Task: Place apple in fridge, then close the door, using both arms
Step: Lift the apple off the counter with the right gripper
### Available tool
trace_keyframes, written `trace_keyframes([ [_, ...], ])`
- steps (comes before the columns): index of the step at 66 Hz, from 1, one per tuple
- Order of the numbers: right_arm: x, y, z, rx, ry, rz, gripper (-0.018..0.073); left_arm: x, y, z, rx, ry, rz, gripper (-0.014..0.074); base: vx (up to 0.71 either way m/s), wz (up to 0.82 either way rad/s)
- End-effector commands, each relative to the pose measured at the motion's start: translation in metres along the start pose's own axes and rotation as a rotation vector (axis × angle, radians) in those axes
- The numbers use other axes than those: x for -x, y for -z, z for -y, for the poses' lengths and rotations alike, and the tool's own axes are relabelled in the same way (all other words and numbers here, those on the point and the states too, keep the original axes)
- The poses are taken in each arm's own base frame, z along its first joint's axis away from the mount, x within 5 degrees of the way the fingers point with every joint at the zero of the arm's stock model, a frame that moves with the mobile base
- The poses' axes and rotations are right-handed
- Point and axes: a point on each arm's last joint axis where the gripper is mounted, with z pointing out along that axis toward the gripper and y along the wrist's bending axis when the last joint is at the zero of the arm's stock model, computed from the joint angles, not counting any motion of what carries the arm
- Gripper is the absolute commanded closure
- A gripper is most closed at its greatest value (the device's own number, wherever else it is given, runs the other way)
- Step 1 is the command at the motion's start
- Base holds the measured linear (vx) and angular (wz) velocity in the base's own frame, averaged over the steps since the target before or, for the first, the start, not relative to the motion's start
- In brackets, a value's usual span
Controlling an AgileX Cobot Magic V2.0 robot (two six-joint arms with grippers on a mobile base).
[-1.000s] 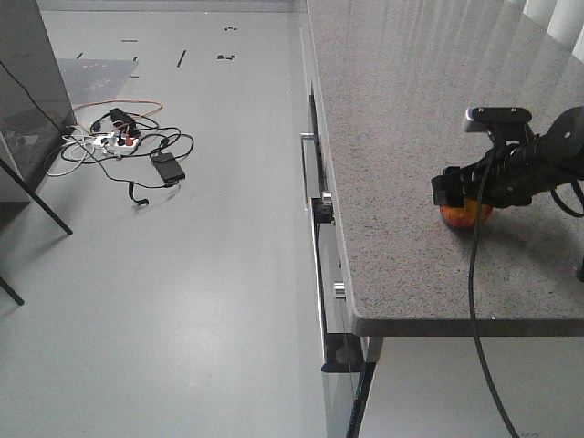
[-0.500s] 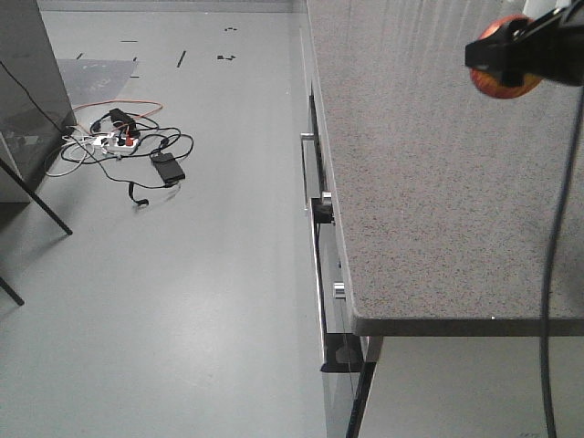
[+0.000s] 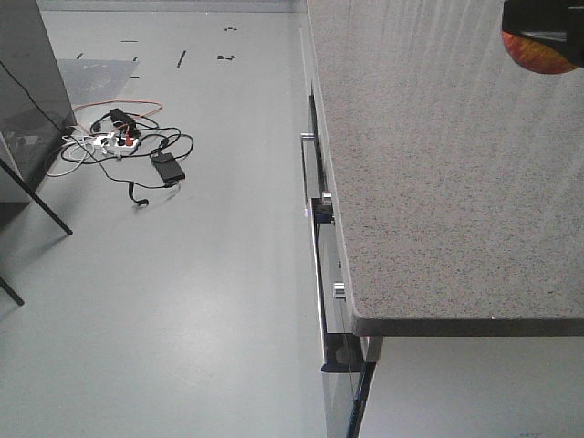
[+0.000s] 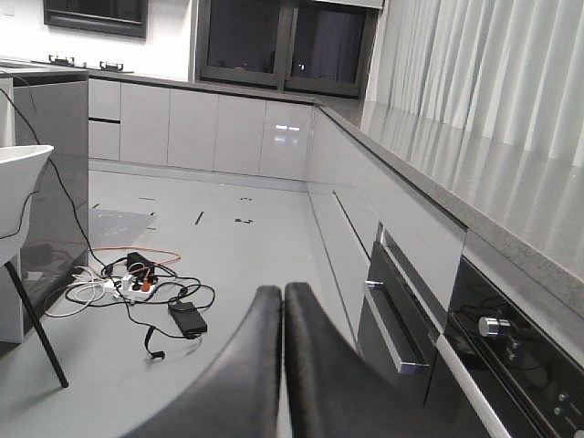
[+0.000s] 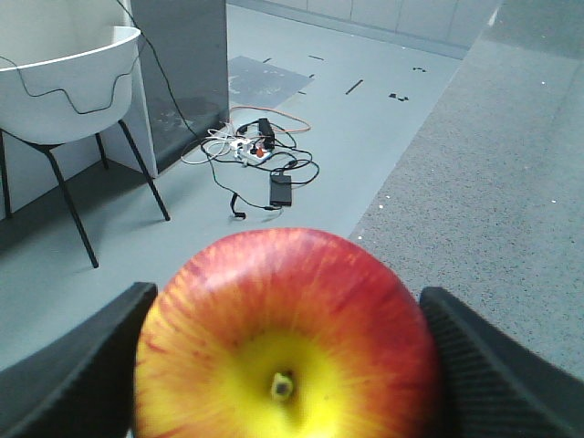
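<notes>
The apple point(image 5: 287, 338), red with a yellow patch round its stem, fills the lower part of the right wrist view, and my right gripper point(image 5: 287, 306) is shut on it, one dark finger pressing each side. In the front view the apple point(image 3: 543, 53) hangs high over the speckled counter at the top right corner, with only a bit of the gripper point(image 3: 538, 14) showing above it. My left gripper point(image 4: 281, 294) is shut with nothing in it, over the floor beside the cabinet fronts. The fridge and its door are out of view.
A grey speckled counter point(image 3: 438, 182) runs along the right, with handled drawers point(image 3: 315, 182) and an oven front point(image 4: 511, 365) beneath it. A tangle of cables with a power strip point(image 3: 119, 144) lies on the floor. A dark-sided counter point(image 5: 182, 73) and a white chair point(image 5: 64, 82) stand at the left.
The right gripper has lifted the apple off the counter, up and to the right, until it reaches the top right corner of the front view.
</notes>
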Motion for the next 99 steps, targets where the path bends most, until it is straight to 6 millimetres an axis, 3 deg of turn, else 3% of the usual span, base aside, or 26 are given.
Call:
trace_keyframes([
  [1,0.0165,0.0157,-0.0043,-0.026,0.006,0.114,0.0452,0.0137,0.0024,0.0020,-0.013,0.016,0.106,0.0603,0.00,0.00],
  [99,0.0166,0.0157,-0.0042,-0.027,0.006,0.115,0.0452,0.0137,0.0024,0.0020,-0.013,0.016,0.106,0.0603,0.00,0.00],
])
